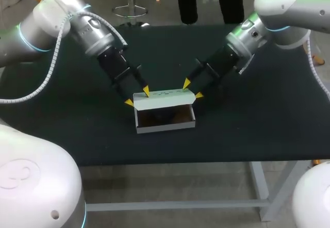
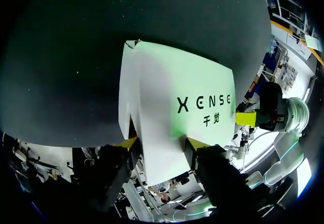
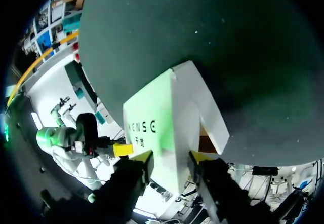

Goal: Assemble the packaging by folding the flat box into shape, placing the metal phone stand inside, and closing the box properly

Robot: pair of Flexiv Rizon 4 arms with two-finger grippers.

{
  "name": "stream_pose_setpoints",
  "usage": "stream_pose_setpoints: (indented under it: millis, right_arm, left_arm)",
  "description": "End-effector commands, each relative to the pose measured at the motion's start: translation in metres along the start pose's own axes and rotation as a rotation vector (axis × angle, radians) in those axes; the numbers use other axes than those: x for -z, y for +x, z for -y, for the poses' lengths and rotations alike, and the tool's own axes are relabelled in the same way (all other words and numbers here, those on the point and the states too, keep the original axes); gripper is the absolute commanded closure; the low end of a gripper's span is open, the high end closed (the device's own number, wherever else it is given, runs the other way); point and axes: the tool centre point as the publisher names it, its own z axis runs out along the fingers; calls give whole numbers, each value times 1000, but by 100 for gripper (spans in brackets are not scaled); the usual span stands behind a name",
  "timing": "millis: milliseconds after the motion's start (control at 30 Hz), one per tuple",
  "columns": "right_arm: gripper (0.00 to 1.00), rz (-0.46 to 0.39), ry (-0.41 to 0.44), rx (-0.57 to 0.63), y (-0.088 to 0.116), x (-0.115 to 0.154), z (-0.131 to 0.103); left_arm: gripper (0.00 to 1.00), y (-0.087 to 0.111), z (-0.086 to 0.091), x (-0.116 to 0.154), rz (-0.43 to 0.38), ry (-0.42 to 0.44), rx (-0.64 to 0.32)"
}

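Starting at the left: left gripper (image 1: 137,96) astride the left end of the lid (image 1: 162,99), fingers spread wide, flanking the cardboard rather than clamping it. In the middle of the table (image 1: 77,130), box (image 1: 165,126) folded into shape and standing open, lid raised along the rear edge. Over to the right gripper (image 1: 192,90) — same story, fingers well apart, the lid's right end between them, nothing pinched. Risky from here: easy to skew the lid by pushing harder on one end, to crumple a corner or miss the front wall; easy, too, to shove the light box along the table by pressing low. Hard to see into the dark hollow — phone stand not made out for certain; inner side of the lid turned away in both wrist views.
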Motion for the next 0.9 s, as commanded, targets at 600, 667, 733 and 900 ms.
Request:
stream_pose_setpoints:
  millis: [600,667,733,900]
  right_arm:
    - [51,-6,26,-18,6,0,-3]
    - [51,-8,28,-22,6,0,-3]
    - [51,-10,30,-25,6,0,-3]
    - [52,-15,37,-30,7,2,-2]
  left_arm:
    - [40,7,6,1,26,-61,20]
    - [40,7,6,1,28,-69,21]
    - [40,7,6,1,29,-74,24]
    - [40,7,6,1,34,-81,27]
